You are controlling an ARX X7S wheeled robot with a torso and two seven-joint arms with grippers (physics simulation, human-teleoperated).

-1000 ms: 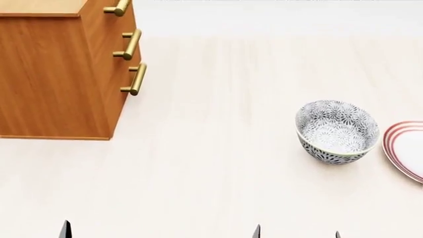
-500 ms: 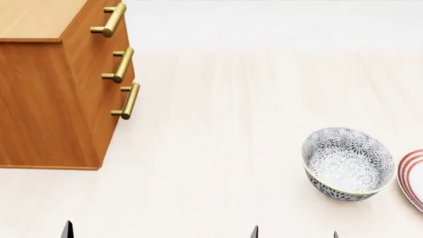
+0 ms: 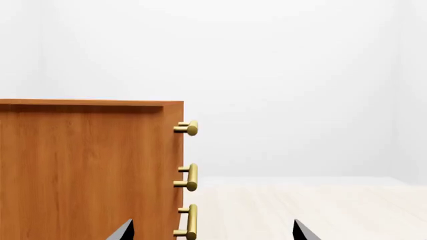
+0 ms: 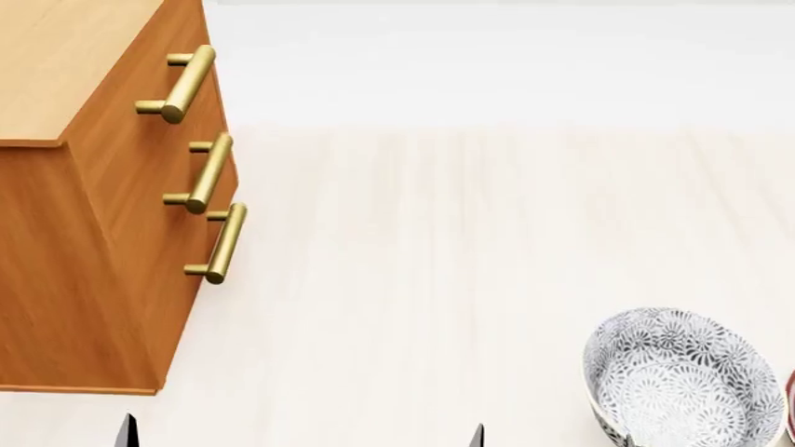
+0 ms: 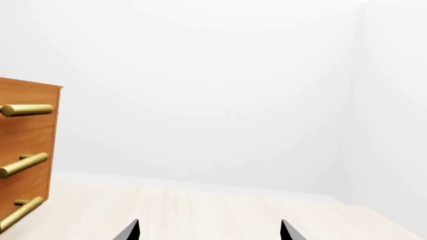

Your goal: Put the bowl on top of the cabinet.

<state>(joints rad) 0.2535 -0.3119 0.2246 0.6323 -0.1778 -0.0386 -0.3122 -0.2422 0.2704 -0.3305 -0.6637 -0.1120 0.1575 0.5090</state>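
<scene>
with both end effectors spread and empty, lower the right end effector (image 5: 208,231) over the bowl (image 4: 686,382) rim on the tabletop (image 4: 435,251), pinching one wall squarely before lifting to the cabinet (image 4: 87,186).

A bare simulated room: pale wood floor (image 4: 472,242), blank white walls (image 5: 213,90), one cabinet (image 4: 87,233).

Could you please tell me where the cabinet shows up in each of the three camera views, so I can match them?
Head view: the cabinet fills the left side, seen from above, handles facing right.
Left wrist view: it fills the picture's lower left, seen side-on.
Right wrist view: only a strip at the picture's left edge.
Shared landmark: the brass bar handles, visible in all three.
</scene>
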